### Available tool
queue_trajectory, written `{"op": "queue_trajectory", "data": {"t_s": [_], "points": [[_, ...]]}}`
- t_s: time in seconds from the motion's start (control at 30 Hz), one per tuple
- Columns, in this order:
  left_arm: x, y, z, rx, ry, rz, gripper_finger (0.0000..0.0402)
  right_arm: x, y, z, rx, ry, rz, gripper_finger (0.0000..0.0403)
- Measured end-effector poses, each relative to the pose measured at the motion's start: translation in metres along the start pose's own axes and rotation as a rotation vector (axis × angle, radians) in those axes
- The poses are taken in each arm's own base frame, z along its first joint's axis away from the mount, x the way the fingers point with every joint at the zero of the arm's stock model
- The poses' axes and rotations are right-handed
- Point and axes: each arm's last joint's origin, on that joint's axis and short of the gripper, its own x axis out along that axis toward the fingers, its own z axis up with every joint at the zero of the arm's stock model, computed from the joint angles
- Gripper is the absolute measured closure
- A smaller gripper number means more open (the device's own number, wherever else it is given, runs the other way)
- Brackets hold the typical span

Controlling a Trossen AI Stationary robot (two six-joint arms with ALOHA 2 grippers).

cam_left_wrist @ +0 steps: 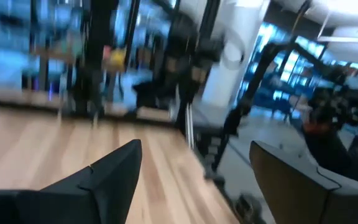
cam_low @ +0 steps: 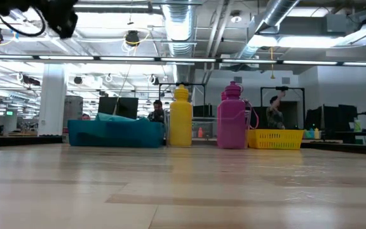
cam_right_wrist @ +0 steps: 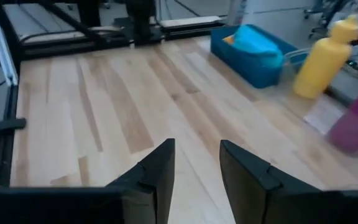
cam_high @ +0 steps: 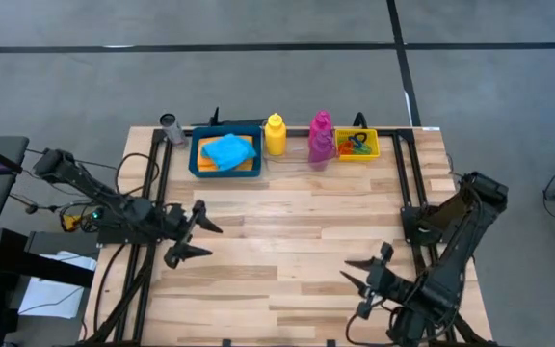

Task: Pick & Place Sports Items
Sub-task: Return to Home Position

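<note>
From above, you see the wooden worktop [cam_high: 287, 222]. Along its far edge, from left to right, stand a blue rectangular tray [cam_high: 197, 159], a yellow plastic bottle [cam_high: 275, 135], two magenta plastic bottles, one behind the other, and a small yellow bin [cam_high: 375, 145]. A crumpled cyan cloth [cam_high: 225, 150] lies in the tray on top of an orange cloth [cam_high: 252, 161]. The orange cloth shows on both sides of the cyan one. Small coloured stretchy rings [cam_high: 356, 145] lie in the bin. Your left hand [cam_high: 198, 238] hangs over the left side of the worktop, well apart from the tray. It is spread wide and holds nothing. Your right hand [cam_high: 355, 273] is over the near right part, and it is empty too.

From the low view, the cyan cloth pokes up above the tray's rim. The yellow bottle stands upright just right of the tray. The magenta bottles stand upright between the yellow bottle and the bin. Two people [cam_low: 157, 109] are in the room far behind.

In the left wrist view, the left hand's two dark fingers [cam_left_wrist: 114, 171] stand far apart with nothing held between them.

In the right wrist view, the right hand's fingers [cam_right_wrist: 157, 168] leave just a narrow gap with nothing in it. Beyond them you see the tray with its cloths and the yellow bottle and a magenta one.
</note>
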Motion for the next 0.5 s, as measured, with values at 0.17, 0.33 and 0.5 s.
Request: {"op": "queue_trajectory", "data": {"t_s": [0.17,0.33,0.5], "points": [[-0.001,-0.002,0.007,0.092,-0.086,-0.020,0.0105,0.024,0.009,-0.027,0.067,0.042,0.062,0.0283],[-0.001,0.000,0.007,0.118,-0.092,-0.006,0.0105,0.062,0.031,-0.049,0.141,0.101,0.528,0.0283],[0.000,0.002,0.008,0.102,-0.092,0.005,0.0105,0.077,0.020,-0.042,-0.023,-0.099,1.273,0.0283]]}}
